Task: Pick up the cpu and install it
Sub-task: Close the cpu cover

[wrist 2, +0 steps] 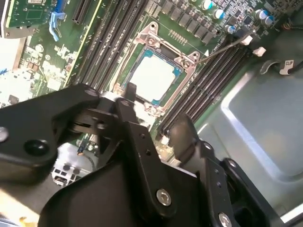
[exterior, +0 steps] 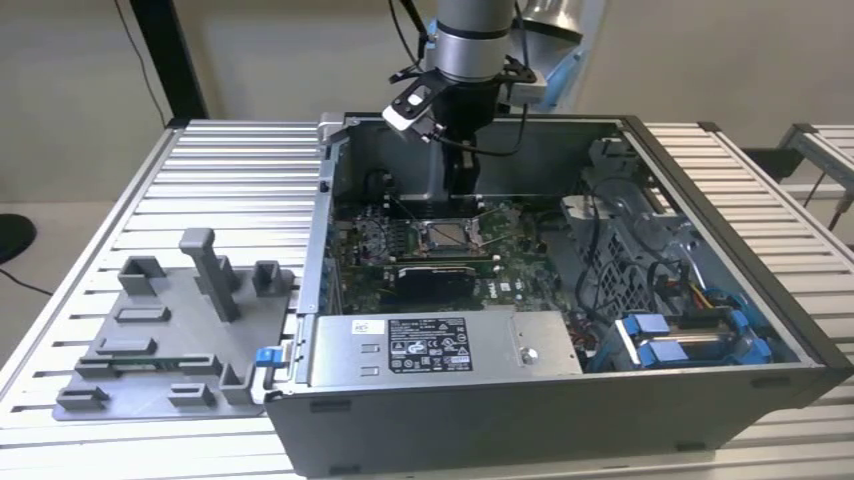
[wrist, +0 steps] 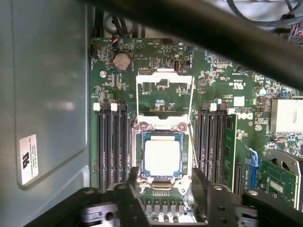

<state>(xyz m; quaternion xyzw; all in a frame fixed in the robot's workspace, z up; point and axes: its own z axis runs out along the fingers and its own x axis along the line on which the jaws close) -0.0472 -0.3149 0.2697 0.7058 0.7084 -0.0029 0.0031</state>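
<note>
- cpu [wrist: 162,158] is lying flat in green-board socket [wrist: 161,126], centre of exterior view, silvery square top.
- gripper [wrist: 164,177] is hanging over it, jaws apart, empty.
- open metal case [exterior: 534,420] is sitting on ribbed metal table [exterior: 240,170].

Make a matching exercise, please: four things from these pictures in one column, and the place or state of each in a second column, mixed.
1. cpu
2. gripper
3. grey tray
4. power-supply box

A. on the table, at the exterior view's left of the case
B. inside the case, in the corner nearest the tray
C. open, over the socket
D. lying in the motherboard socket

Pairs: 1-D, 2-C, 3-A, 4-B.
</note>
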